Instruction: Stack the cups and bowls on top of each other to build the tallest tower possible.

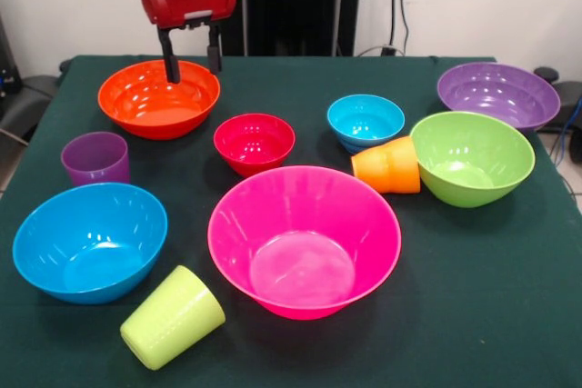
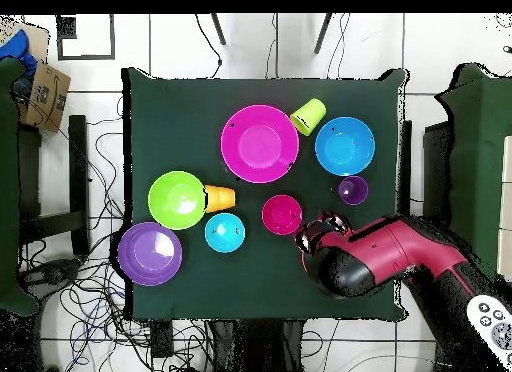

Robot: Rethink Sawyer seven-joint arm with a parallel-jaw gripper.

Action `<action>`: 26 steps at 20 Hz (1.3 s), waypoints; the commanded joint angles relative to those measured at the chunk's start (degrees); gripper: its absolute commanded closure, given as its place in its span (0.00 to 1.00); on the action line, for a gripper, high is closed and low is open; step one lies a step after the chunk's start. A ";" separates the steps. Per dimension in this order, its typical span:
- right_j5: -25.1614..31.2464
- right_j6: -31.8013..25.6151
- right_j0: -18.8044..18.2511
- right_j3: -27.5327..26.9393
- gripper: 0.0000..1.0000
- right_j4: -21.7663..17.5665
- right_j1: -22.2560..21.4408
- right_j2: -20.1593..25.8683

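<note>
Hanging over the orange bowl (image 1: 159,97) at the table's far side, gripper (image 1: 192,59) with two black fingers (image 1: 170,56) spread apart, holding nothing, both fingertips above the bowl's rim. Sitting unstacked, every bowl and cup on the dark green table (image 1: 473,315). Resting in the middle, just in front of the small red bowl (image 1: 255,143), big pink bowl (image 1: 305,241). Standing upright near the left edge, purple cup (image 1: 95,158), with the large blue bowl (image 1: 90,241) just in front of it. Lying on its side near the front edge, lime green cup (image 1: 172,316), close to both the blue and pink bowls. Lying tipped over and touching the lime green bowl (image 1: 473,158), orange cup (image 1: 387,166), with the small light blue bowl (image 1: 366,122) just behind it. Sitting close to the far right corner, purple bowl (image 1: 498,95). Staying open, wide patches of cloth at the front right corner and along the far edge between the orange and purple bowls. From above, hiding the orange bowl, red arm (image 2: 385,256).
</note>
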 commanded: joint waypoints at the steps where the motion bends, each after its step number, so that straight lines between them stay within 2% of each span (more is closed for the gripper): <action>1: 1.75 -8.60 2.54 1.19 0.00 -3.21 4.00 -5.98; 7: 2.16 -3.59 4.32 0.98 0.00 -3.26 3.41 -9.66; 18: -1.40 10.78 7.84 1.60 0.00 -1.05 -0.31 -18.92; 26: -3.64 12.13 8.83 1.87 0.00 1.54 -0.72 -22.51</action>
